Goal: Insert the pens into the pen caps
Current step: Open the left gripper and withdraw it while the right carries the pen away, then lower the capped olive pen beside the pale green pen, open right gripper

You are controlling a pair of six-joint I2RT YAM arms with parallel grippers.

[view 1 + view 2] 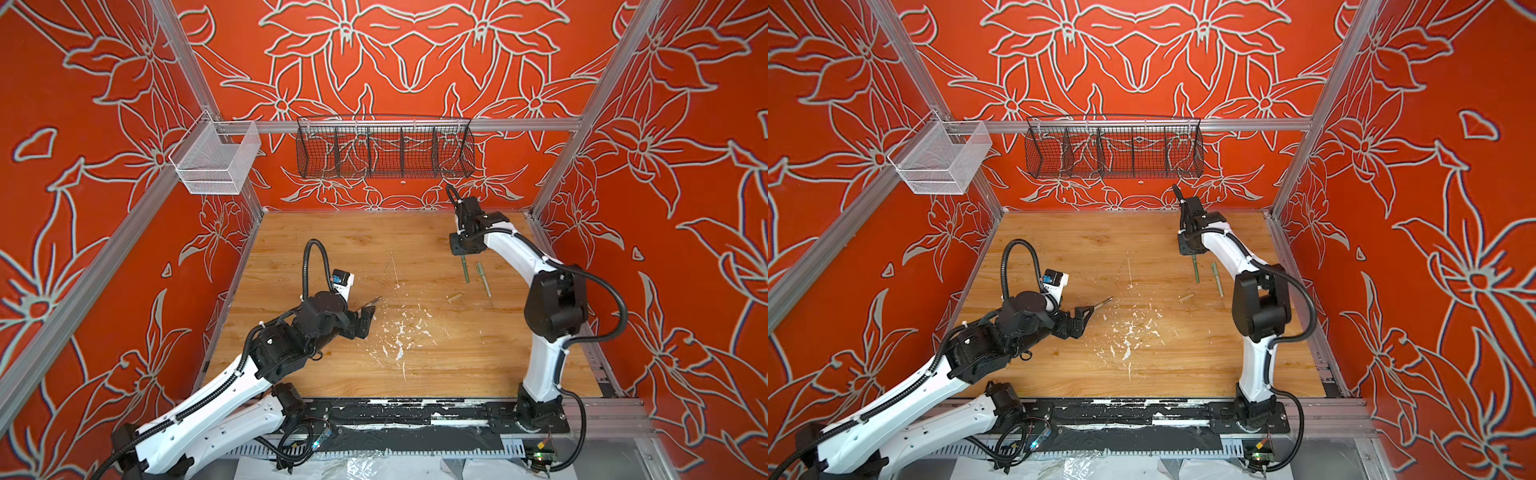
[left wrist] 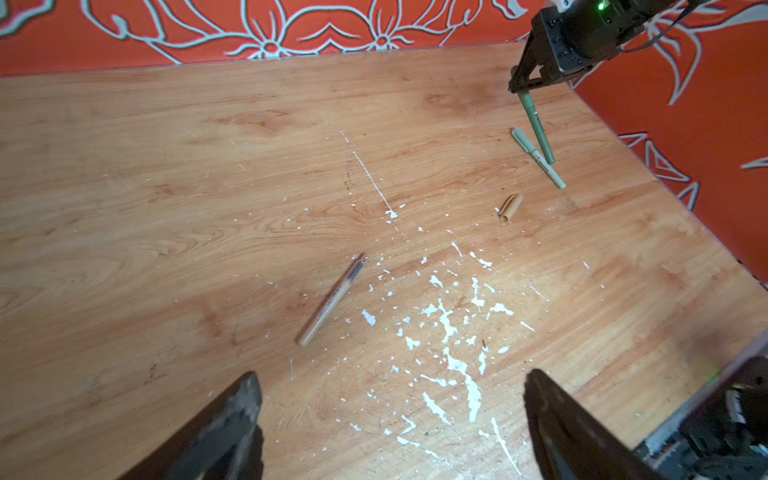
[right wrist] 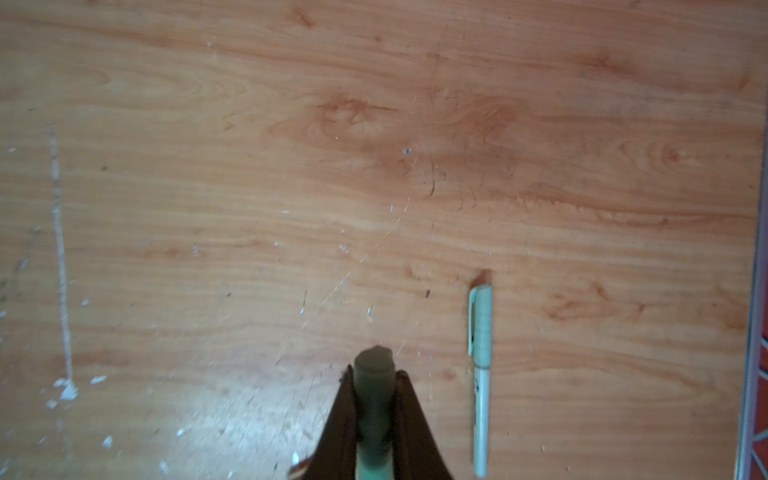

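Two robot arms work over a wooden table (image 1: 316, 245) inside a booth with red floral walls. Two of the three pens appear finished. A pale green pen (image 1: 483, 277) lies capped to the right of centre in both top views. Just beside it, a dark green pen (image 2: 537, 124) hangs from the right gripper (image 3: 375, 376), whose jaws are clamped narrow around its upper end. Its lower end is at or near the tabletop. It looks capped, though the close view is blurred, and no loose green cap shows anywhere. One pairing is left. The tan pen (image 2: 332, 299) lies uncapped near the middle of the frame in the top views, its grey tip bare. It sits right by the left gripper (image 2: 390, 376), whose jaws are spread wide and hold nothing. The tan cap (image 1: 454, 296) lies on its side, well apart from that pen, right of centre and near the two green pens. White paint flecks (image 1: 399, 332) dot the wood between them. The tan pen has yet to be picked up and pushed into its cap.
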